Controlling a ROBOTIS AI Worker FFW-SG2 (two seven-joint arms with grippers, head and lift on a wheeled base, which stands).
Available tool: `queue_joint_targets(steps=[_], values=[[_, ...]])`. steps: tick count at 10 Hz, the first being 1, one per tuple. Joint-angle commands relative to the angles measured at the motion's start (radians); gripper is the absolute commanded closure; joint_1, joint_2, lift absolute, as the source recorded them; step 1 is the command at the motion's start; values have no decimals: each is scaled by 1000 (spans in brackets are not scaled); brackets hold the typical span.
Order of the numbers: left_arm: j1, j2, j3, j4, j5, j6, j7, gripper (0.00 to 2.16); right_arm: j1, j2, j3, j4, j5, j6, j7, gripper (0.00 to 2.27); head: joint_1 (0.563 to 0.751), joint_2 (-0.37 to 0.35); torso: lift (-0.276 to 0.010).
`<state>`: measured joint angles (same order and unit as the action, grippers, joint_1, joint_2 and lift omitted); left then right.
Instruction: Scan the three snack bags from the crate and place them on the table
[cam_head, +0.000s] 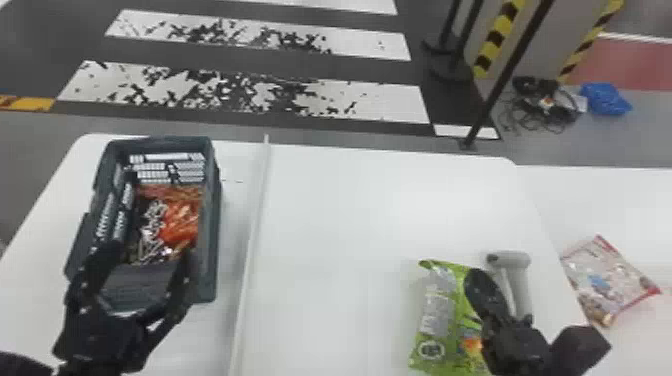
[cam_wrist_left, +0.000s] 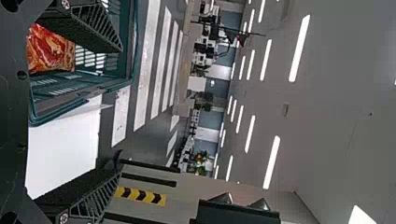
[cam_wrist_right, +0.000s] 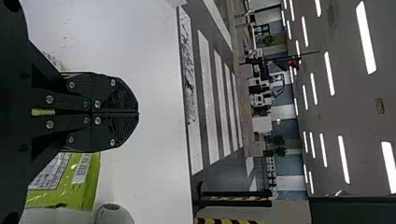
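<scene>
over the near end of the crate, on your left, sits your left gripper, its two fingers spread wide with a gap between them; inside the crate you've got an orange-red snack bag, with dark, silvery patterning beside it (whether that's a separate bag, you cannot tell from here); the crate itself stands on the white table, left of a raised strip running across the top.

over on your right, the right gripper is closed, fingers pressed together with nothing between them, as the right wrist view shows; it hangs in front of part of the green snack bag, which lies on the table (touching or not, you cannot tell); the pale scanner is just beside that bag, on its right; further right, a snack bag with red edges lies on a neighbouring white surface; beyond it all, you have striped floor and a blue bundle on the ground.
</scene>
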<state>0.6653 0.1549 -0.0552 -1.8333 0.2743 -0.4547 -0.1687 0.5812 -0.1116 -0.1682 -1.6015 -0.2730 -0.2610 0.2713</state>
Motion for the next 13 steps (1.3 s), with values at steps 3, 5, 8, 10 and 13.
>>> queue_joint_targets(steps=[3, 5, 8, 10, 13], values=[[-1, 0, 0, 0, 0, 0, 0, 76, -26, -19, -17, 117, 9, -50, 6, 2236, 695, -197, -37], [-1, 0, 0, 0, 0, -3, 0, 76, -35, -19, 3, 163, 18, -56, 9, 2240, 695, -203, -37], [4, 0, -2, 0, -1, -12, 0, 76, -93, -19, 47, 227, 71, -37, 8, 2240, 695, -174, -37], [11, 0, -2, 0, -1, -18, 0, 76, -152, -17, 70, 248, 117, 9, 6, 2236, 695, -148, -37], [25, 2, 0, 2, 0, -46, 1, 76, -190, -19, 79, 256, 163, 24, 31, 2236, 695, -109, -37]])
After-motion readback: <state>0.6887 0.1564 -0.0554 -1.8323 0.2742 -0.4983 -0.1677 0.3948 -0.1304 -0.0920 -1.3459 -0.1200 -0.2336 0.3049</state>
